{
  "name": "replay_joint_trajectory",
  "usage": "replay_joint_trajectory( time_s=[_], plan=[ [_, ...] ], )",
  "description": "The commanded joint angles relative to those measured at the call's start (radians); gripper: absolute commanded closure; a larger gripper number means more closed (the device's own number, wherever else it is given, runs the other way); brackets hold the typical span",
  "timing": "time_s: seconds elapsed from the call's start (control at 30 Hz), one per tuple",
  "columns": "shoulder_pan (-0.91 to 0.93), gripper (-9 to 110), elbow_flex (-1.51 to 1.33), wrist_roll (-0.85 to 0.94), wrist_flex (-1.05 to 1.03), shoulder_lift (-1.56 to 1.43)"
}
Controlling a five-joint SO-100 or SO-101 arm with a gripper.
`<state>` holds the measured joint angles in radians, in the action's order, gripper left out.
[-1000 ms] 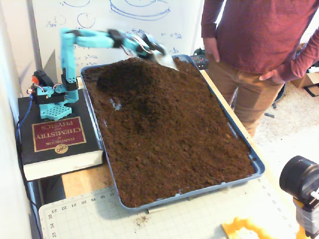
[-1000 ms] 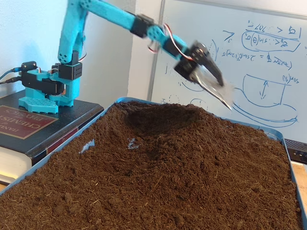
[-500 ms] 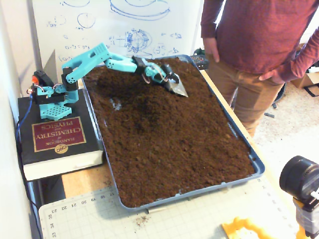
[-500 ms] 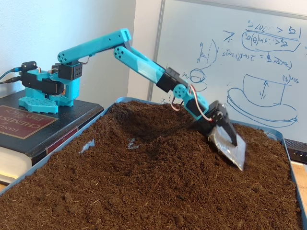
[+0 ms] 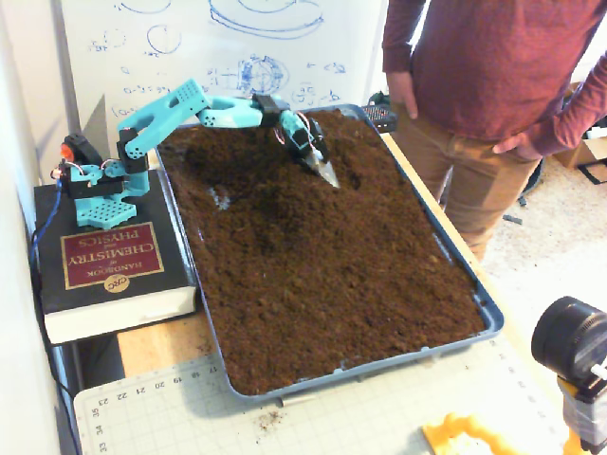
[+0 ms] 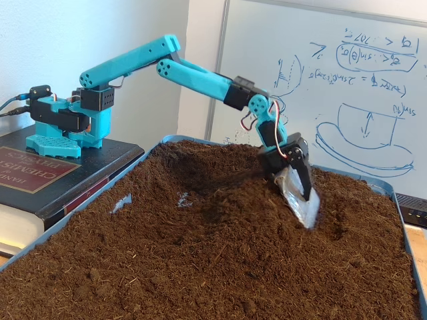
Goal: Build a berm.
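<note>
A blue tray (image 5: 489, 313) (image 6: 399, 197) is filled with dark brown soil. The soil rises into a low berm (image 5: 237, 152) (image 6: 213, 163) at the tray's far end, near the arm's base. My teal arm reaches over it. Its gripper (image 5: 327, 173) (image 6: 303, 207) carries a silvery scoop-like blade that points steeply down, with the tip pressed into the soil just right of the mound in both fixed views. A shallow dent lies beside the tip. The blade hides how the jaws stand.
The arm's base (image 5: 100, 185) stands on a thick book (image 5: 109, 265) left of the tray. A person (image 5: 484, 85) stands at the tray's right side. A whiteboard (image 6: 347, 80) is behind, and a cutting mat (image 5: 313, 417) and a camera (image 5: 574, 346) are in front.
The arm came down from above the far end and pushed the blade into the soil. The blade then drew back toward the base and tipped steeper.
</note>
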<state>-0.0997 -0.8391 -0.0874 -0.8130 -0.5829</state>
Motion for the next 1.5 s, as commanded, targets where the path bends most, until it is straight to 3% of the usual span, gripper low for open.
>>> replay_joint_trajectory(
  time_s=[0.0,0.33,0.5,0.73,1.0,1.17,1.47],
  plan=[
    [0.023,101,-0.005,-0.005,-0.202,-0.067],
    [0.025,101,0.048,-0.032,-0.272,-0.235],
    [-0.020,101,0.209,-0.187,-0.256,-0.314],
    [-0.187,101,0.433,-0.319,0.041,-0.009],
    [-0.314,101,0.459,-0.184,0.362,0.298],
    [-0.316,101,0.410,-0.140,0.287,0.330],
    [-0.314,101,0.170,-0.149,-0.160,0.046]
  ],
)
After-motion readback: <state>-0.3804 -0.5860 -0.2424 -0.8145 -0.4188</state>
